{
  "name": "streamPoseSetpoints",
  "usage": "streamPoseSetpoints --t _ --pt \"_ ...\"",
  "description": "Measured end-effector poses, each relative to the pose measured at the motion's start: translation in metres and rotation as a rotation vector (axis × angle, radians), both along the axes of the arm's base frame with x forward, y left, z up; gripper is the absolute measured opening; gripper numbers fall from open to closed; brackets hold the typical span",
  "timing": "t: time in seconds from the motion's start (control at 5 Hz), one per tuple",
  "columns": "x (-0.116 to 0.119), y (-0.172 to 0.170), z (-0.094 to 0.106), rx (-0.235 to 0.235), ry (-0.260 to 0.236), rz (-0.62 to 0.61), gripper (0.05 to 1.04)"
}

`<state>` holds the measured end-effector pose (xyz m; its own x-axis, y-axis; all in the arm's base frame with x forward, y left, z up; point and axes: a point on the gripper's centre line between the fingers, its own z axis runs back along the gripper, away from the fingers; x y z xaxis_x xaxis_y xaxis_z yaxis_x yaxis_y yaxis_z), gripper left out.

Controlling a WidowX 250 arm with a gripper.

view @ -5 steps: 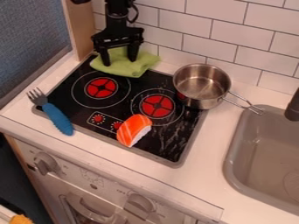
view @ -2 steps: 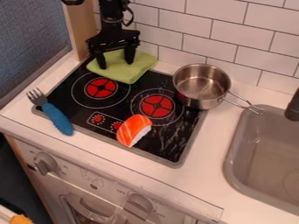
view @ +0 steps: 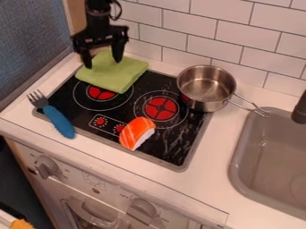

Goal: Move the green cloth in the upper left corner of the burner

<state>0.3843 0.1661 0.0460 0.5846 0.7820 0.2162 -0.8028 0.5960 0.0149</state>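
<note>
From above the front of the counter (view: 206, 179), the camera looked down aslant, obliquely towards the wall (view: 239, 49), close over the stove (view: 65, 98), cropping the sink (view: 240, 165).

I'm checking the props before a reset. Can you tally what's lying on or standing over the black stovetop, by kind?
Cloths: 1, the green cloth
Pots: 1, the steel pot
Forks: 1, the blue-handled fork
Sushi pieces: 1, the orange and white sushi
Total: 4

Green cloth (view: 113, 74); blue-handled fork (view: 58, 120).
</note>
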Motion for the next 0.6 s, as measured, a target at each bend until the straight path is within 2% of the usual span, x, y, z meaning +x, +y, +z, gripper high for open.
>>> streamPoseSetpoints --t 0.2,0.4,0.6 --pt "-0.005 -0.006 0.030 0.002 -0.071 -0.019 0.999" --pt "-0.014 -0.011 0.045 -0.008 -0.100 -0.016 0.999" --pt "-0.025 -0.012 0.054 0.013 -0.116 0.019 0.999"
